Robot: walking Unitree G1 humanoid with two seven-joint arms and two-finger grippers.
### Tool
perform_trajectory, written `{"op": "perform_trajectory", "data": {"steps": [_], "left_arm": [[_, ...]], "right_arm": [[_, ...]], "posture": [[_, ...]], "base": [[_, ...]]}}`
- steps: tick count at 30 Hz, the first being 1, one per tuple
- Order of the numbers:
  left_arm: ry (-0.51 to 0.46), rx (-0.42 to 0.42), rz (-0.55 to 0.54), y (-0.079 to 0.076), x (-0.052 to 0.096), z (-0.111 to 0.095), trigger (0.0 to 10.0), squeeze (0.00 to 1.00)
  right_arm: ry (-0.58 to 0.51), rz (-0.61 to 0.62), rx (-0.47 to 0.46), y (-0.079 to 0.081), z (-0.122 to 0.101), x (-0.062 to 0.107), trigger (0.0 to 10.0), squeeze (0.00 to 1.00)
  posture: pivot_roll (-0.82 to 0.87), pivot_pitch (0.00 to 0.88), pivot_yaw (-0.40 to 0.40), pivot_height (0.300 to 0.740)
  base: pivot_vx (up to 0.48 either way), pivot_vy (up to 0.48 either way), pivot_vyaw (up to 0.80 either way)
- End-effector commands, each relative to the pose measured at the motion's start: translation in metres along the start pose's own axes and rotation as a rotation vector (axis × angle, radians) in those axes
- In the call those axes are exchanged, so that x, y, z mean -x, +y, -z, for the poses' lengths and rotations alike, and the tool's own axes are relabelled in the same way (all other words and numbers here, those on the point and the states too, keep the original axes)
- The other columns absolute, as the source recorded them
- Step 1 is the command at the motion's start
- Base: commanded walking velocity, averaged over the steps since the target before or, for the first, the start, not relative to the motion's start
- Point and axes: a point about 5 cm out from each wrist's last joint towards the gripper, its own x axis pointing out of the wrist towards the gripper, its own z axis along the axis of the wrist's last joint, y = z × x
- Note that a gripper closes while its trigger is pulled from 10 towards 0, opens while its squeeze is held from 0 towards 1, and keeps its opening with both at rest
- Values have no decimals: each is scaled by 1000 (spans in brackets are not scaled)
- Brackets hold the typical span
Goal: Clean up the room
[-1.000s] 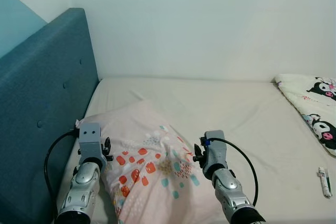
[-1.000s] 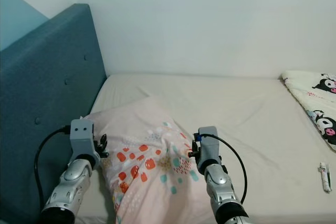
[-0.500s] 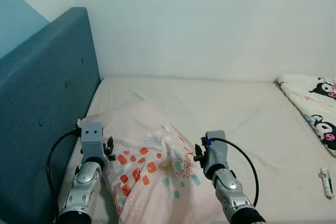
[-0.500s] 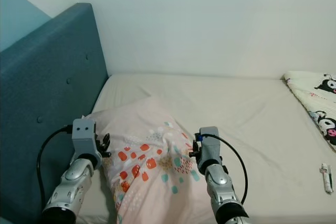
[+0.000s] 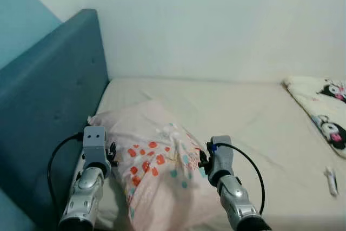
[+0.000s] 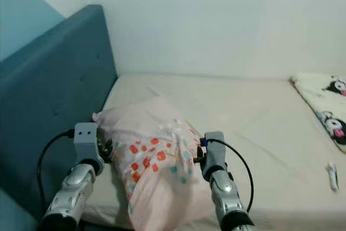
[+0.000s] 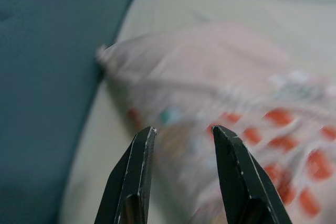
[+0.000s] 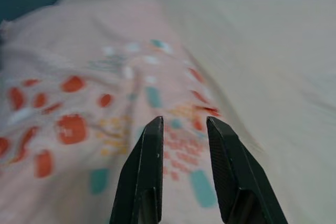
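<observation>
A pink pillow (image 5: 157, 155) with red and teal patches lies on the beige mattress (image 5: 248, 112), close to the blue headboard. My left gripper (image 5: 111, 152) is at the pillow's headboard side and my right gripper (image 5: 203, 158) at its other side, so the pillow sits between the two arms. In the left wrist view the left gripper (image 7: 184, 130) is open, with the blurred pillow (image 7: 220, 93) just beyond its tips. In the right wrist view the right gripper (image 8: 184, 123) is open too, low over the patterned pillow (image 8: 89, 93). Nothing is pinched between either pair of fingers.
The padded blue headboard (image 5: 48, 106) runs along the left and a white wall stands behind the bed. A white quilt (image 5: 324, 114) with cartoon figures lies at the right edge. A small white tube (image 5: 329, 180) rests on the mattress near the front right.
The camera has shifted and the picture is slightly blurred. The pillow now appears a little higher in view between the two arms. Both grippers keep their places at its sides.
</observation>
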Motion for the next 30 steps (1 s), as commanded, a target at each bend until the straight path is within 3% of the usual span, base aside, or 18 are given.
{"op": "perform_trajectory", "data": {"steps": [1, 13, 20, 30], "left_arm": [[15, -18, 7, 0, 0, 2, 10000, 0], [26, -34, 31, -2, -2, 1, 10000, 0], [14, -58, -42, 4, -4, -3, 10000, 0], [-1, -25, -132, 13, -6, -7, 10000, 0]], "right_arm": [[9, 1, -16, 0, 1, 0, 10000, 0], [14, 8, -32, -1, 3, 1, 10000, 0], [6, 13, -22, -2, 1, 1, 10000, 0], [-36, 33, -7, -5, -9, -2, 10000, 0]], "posture": [[80, 2, -74, 740], [83, 3, -65, 740], [87, 6, -64, 740], [74, 3, -64, 740]], "base": [[0, 0, 0], [0, 0, 0], [0, 0, 0], [0, 0, 0]]}}
